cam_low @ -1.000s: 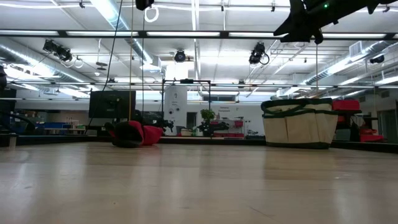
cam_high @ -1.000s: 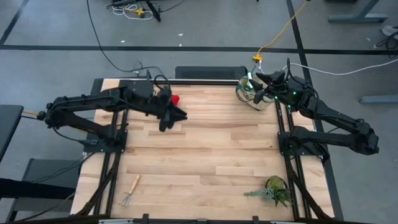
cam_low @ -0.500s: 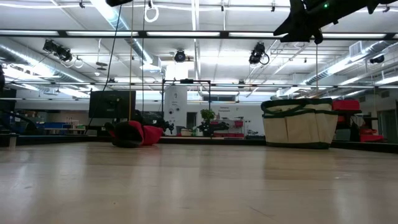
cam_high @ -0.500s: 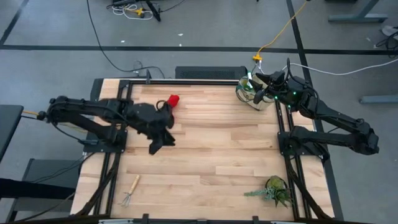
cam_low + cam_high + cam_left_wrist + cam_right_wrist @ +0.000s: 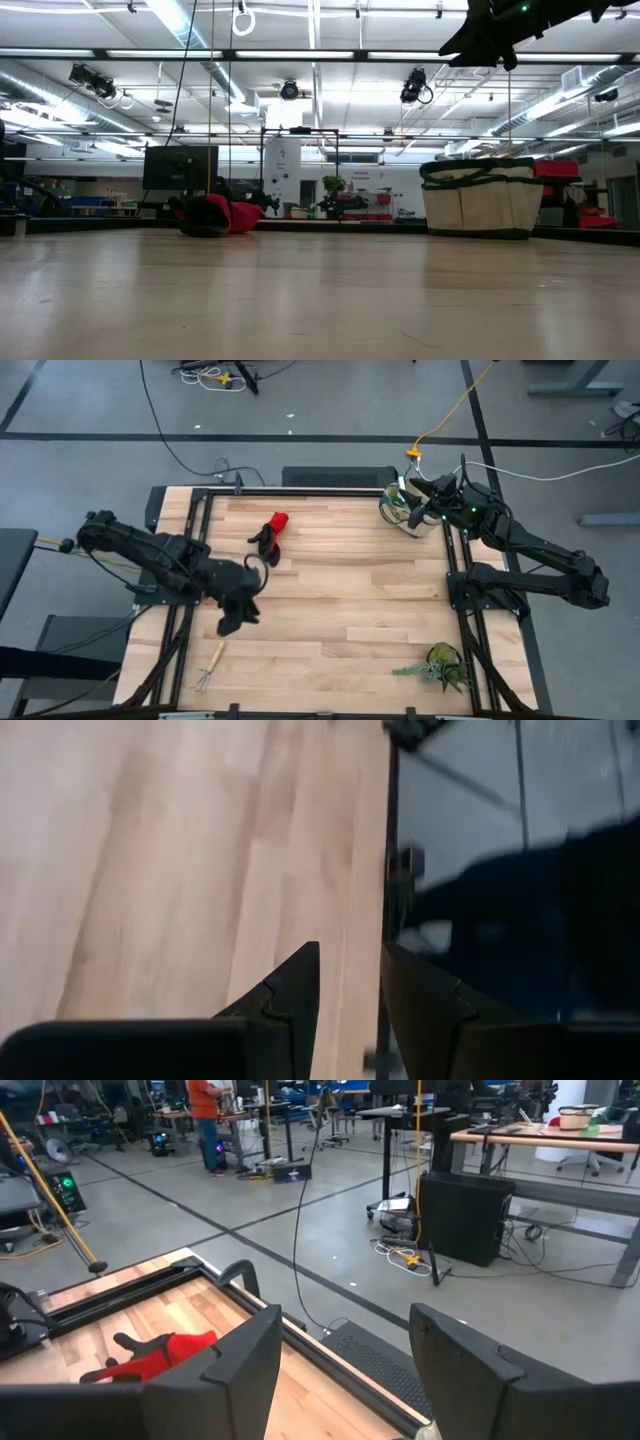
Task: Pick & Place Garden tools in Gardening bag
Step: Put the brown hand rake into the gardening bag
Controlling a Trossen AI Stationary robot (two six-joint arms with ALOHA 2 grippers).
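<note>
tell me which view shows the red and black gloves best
The high view: the gloves lie whole on the table's far side, nothing covering them. The low view shows them edge-on, the right wrist view partly behind a finger, the left wrist view not at all.

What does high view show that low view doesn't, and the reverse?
Only high: the rake near the table's front-left corner, the plant at front right, and the left claw over the wood, holding nothing. Only low: the room behind, with ceiling lights and a monitor. Both: the gloves, the bag, and the right claw above the bag.
</note>
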